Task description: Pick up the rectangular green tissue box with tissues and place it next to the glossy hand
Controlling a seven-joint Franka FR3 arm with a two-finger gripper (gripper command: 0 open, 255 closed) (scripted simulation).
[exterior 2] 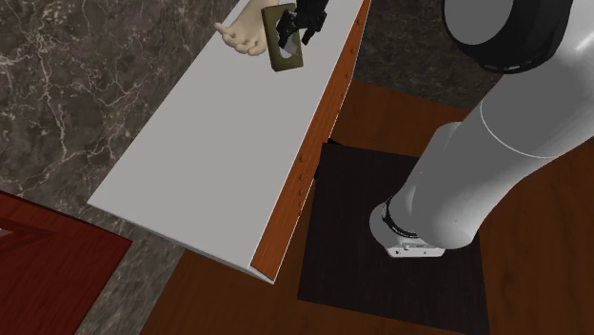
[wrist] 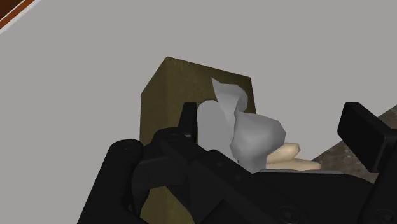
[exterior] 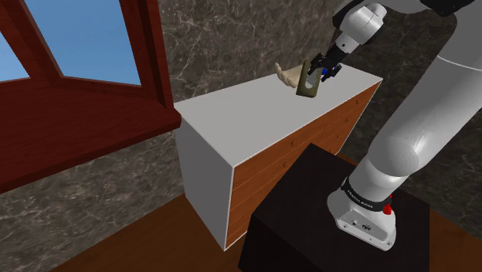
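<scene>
the olive-green rectangular tissue box (exterior: 307,85) with white tissues (wrist: 236,127) poking out stands tilted on edge at the far right end of the white-topped wooden cabinet (exterior: 239,120), just beside the glossy beige hand (exterior: 287,75). the black gripper (exterior: 321,68) is there with fingers spread apart, one against the box, the other clear of it.

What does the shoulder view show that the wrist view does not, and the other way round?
Shoulder view, not wrist: the red-brown window frame and the black stand. Wrist view, not shoulder: how the pale tissues crumple up out of the box's opening. Both: the olive-green tissue box, the beige hand close by it, and the cabinet's grey-white top.
</scene>
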